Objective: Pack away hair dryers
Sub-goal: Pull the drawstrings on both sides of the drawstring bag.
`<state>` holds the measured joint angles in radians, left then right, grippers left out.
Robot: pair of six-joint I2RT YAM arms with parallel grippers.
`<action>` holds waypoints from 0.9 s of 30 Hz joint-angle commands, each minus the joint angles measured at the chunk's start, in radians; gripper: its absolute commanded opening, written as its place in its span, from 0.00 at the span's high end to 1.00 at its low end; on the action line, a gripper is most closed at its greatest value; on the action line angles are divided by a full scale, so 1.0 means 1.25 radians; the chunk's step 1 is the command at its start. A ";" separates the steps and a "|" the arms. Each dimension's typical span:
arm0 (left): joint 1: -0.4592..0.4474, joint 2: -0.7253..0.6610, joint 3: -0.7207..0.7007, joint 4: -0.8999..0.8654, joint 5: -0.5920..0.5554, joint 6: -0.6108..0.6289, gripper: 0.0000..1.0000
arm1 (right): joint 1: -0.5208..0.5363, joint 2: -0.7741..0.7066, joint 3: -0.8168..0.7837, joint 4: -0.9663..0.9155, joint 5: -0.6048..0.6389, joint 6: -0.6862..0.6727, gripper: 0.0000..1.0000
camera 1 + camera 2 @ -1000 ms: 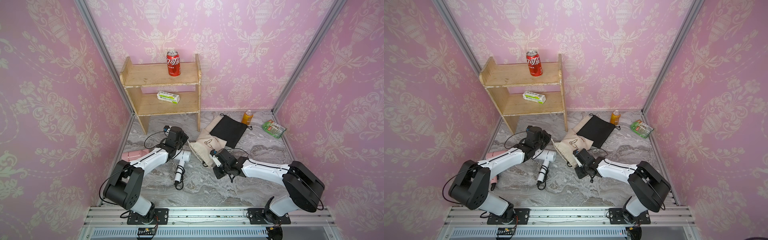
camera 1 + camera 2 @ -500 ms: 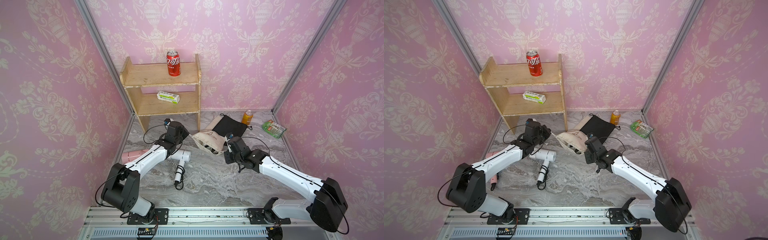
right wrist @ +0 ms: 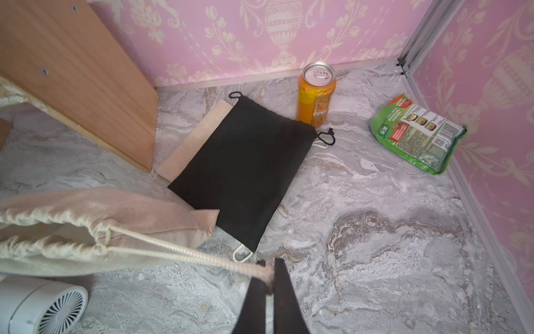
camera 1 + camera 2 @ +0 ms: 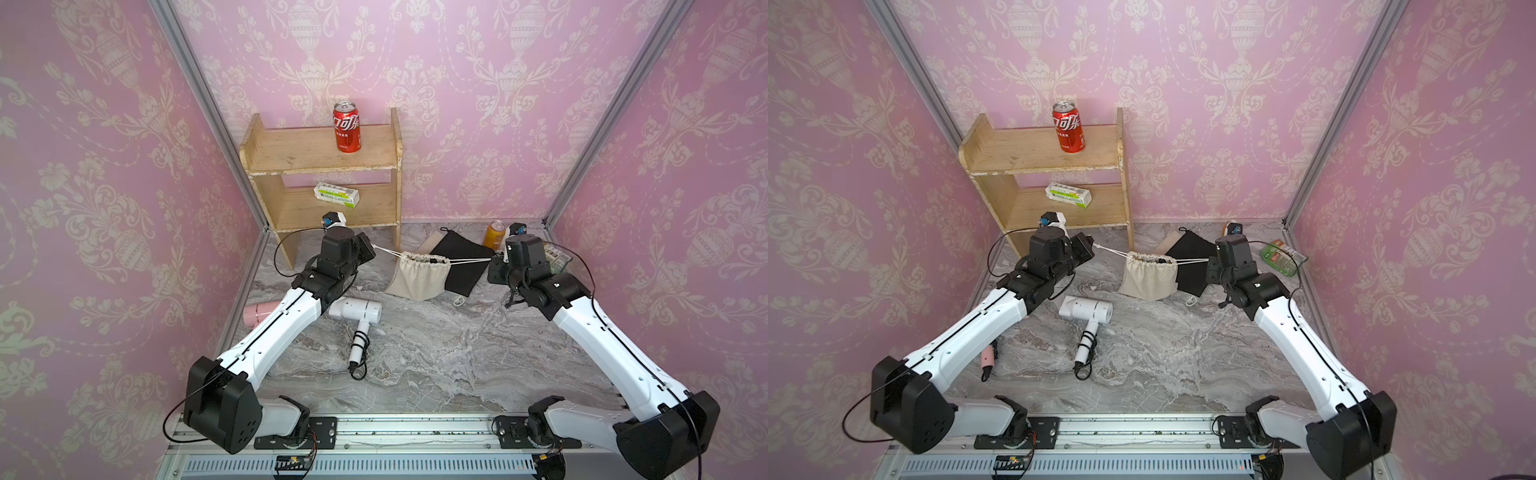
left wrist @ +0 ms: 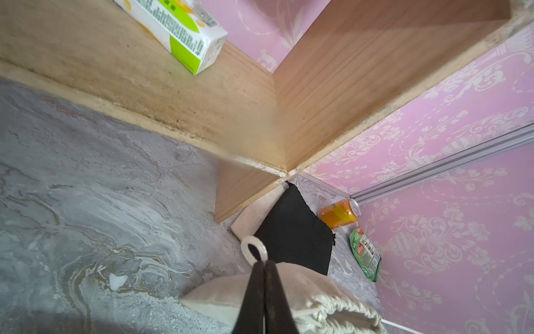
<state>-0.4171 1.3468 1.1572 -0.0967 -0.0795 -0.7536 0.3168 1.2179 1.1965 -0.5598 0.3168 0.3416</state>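
Pinched white cords of beige cloth drawstring pouch in left gripper and right gripper, needing level, opposite pulls.

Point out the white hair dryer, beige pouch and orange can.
white hair dryer (image 4: 357, 309), in a top view, barrel
beige pouch (image 4: 419, 280), in a top view, cloth front
orange can (image 3: 316, 101), right wrist view, side wall

In a top view the left gripper and the right gripper each pinch one end of the drawstring. It is pulled tight on both sides of the beige pouch, whose mouth is gathered. A white hair dryer lies on the marble table near the pouch. A pink hair dryer shows partly under the left arm.
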 commanded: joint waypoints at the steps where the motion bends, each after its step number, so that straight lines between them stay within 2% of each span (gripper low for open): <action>1: 0.011 -0.043 0.055 -0.055 -0.089 0.105 1.00 | -0.036 0.010 0.047 -0.019 0.022 -0.003 1.00; 6: 0.061 -0.068 0.076 -0.110 -0.080 0.129 1.00 | -0.061 0.028 0.077 -0.025 0.003 -0.006 1.00; 17: 0.229 -0.064 0.130 -0.177 0.041 0.142 1.00 | -0.091 0.077 0.153 -0.005 -0.024 -0.018 1.00; 22: 0.294 -0.047 0.163 -0.200 0.066 0.148 1.00 | -0.090 0.150 0.221 0.013 -0.063 -0.012 1.00; 27: 0.375 -0.030 0.191 -0.222 0.108 0.146 1.00 | -0.045 0.270 0.348 -0.002 -0.059 -0.028 1.00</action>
<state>-0.0185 1.2968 1.3483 -0.3462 0.0998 -0.6010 0.2672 1.5085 1.5517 -0.5591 0.1669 0.3225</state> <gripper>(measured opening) 0.040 0.069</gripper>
